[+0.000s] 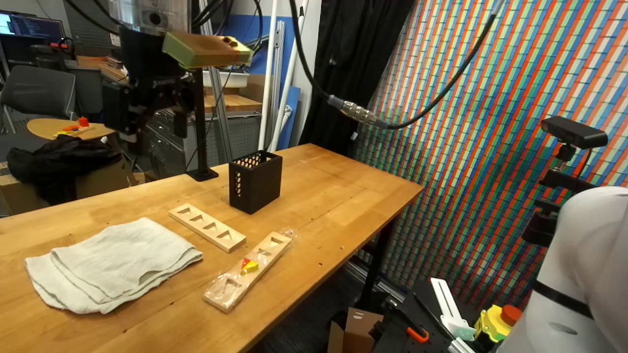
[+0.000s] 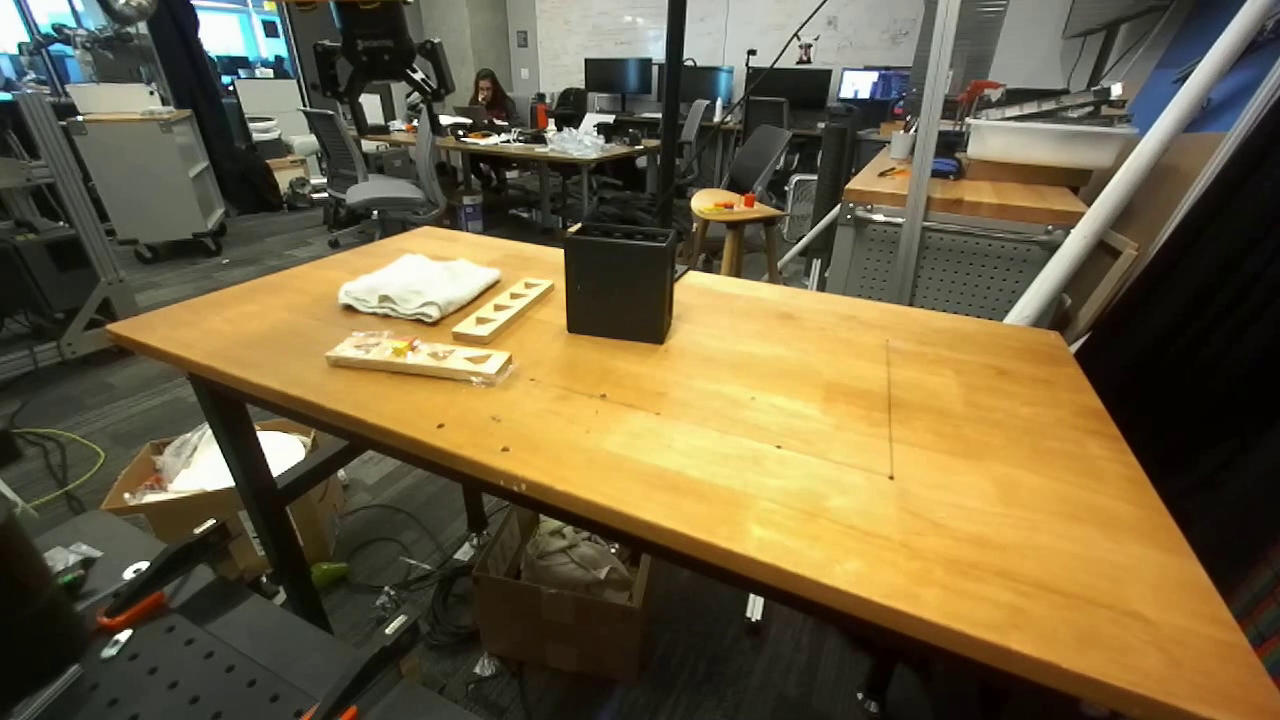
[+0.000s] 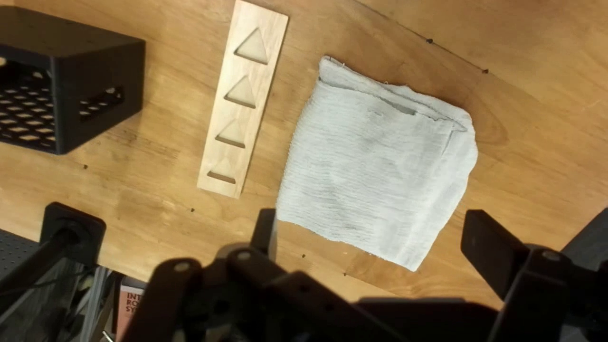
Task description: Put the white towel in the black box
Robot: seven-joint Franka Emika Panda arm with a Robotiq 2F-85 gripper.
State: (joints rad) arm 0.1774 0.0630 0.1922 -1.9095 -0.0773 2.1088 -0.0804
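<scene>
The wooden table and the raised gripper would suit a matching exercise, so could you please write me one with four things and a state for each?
Things:
1. White towel
2. Black box
3. Gripper
4. Wooden strip with red and yellow pieces

States:
A. In clear plastic wrapping
B. Open, raised in the air
C. Lying folded on the table
D. Standing upright, with perforated sides

Right pairs: 1-C; 2-D; 3-B; 4-A.

Both exterior views look slantwise across the table (image 2: 960,560), the wrist view down at the towel (image 3: 373,166).
</scene>
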